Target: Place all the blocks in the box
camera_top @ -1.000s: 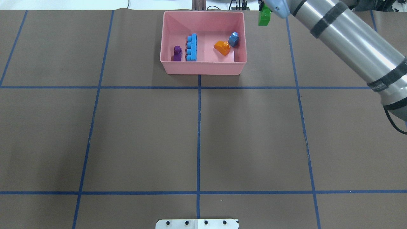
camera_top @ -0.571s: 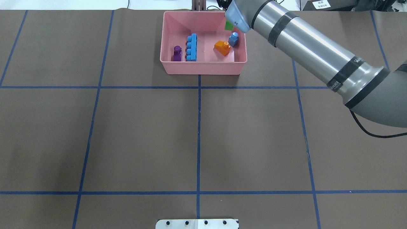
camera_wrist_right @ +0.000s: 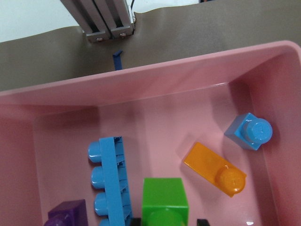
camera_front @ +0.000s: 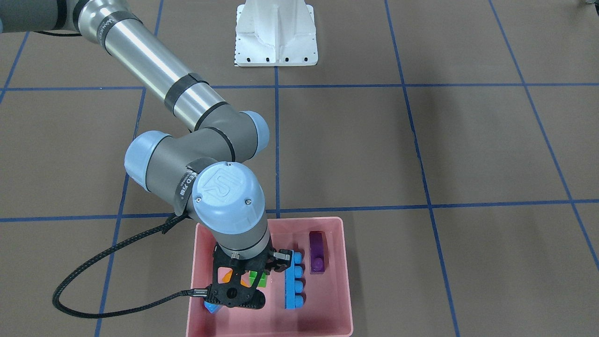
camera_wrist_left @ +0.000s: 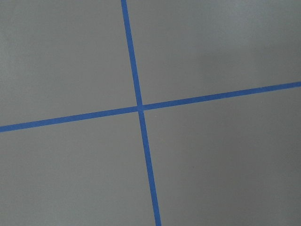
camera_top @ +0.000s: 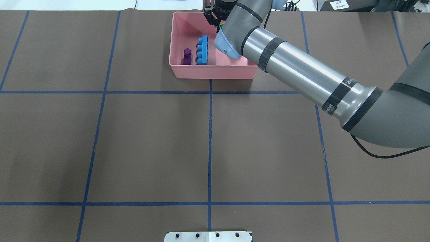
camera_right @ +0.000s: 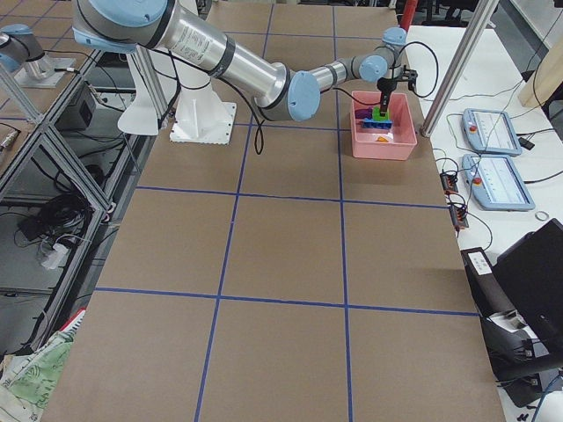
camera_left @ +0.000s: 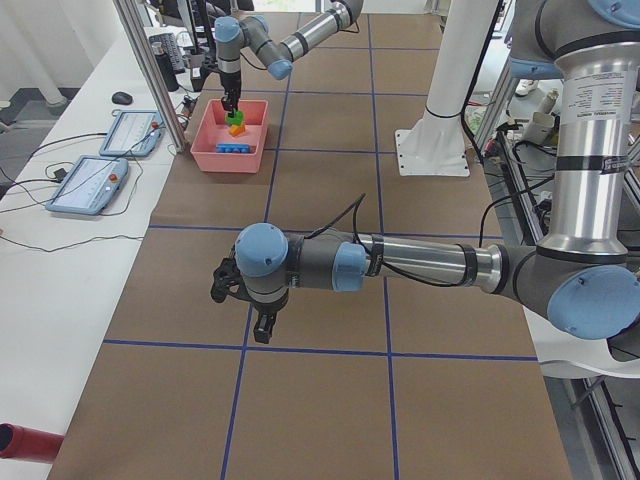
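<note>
My right gripper is opening to let go of the green brick over the middle of the pink box. In the right wrist view the green brick sits between my fingertips at the bottom edge. On the box floor lie the long blue brick, the purple brick, the orange brick and the small blue brick. My left gripper hangs over bare table far from the box. It shows only in the exterior left view, so I cannot tell if it is open or shut.
The box stands at the table's far edge, near a metal post. The white robot base stands across the table from it. Blue tape lines cross the brown table cover.
My right arm has swung left, from outside the box's right side to over the box, carrying the green brick. The bricks in the box have not moved.
</note>
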`<state>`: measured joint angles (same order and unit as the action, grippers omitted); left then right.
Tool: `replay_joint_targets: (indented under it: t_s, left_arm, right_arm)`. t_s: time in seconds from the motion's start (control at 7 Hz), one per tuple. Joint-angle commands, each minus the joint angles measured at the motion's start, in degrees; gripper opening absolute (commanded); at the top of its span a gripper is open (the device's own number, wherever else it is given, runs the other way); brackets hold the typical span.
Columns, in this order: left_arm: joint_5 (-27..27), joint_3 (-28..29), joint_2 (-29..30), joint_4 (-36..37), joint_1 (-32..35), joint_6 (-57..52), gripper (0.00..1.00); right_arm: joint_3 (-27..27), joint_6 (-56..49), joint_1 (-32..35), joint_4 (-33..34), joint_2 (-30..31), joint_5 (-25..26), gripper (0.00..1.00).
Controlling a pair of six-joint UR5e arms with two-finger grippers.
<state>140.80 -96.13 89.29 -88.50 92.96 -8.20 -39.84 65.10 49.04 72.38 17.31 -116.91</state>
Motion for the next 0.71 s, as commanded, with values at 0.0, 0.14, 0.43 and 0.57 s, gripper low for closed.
replay_joint_targets:
  t_s: [0.0,0.14,0.43,0.57]
  left_arm:
    - [0.00,0.15,0.00,0.00,-0.06,0.03,1.00]
    - [0.00,0.15,0.00,0.00,-0.06,0.03,1.00]
    - [0.00,0.33,0.00,0.00,-0.06,0.03,1.00]
    - [-0.09,0.33,-0.17,-0.09,-0.06,-0.32,1.00]
  right_arm:
    - [0.03,0.82,-0.78,0.04,-0.61,0.20,0.98]
    - [0.03,0.82,-0.70,0.30,-0.61,0.20,0.98]
    - [-0.32,-0.58,1.05,0.65,-0.61,-0.76,0.99]
    - [-0.85,-3.28,2.89,3.44,-0.43,-2.77,0.99]
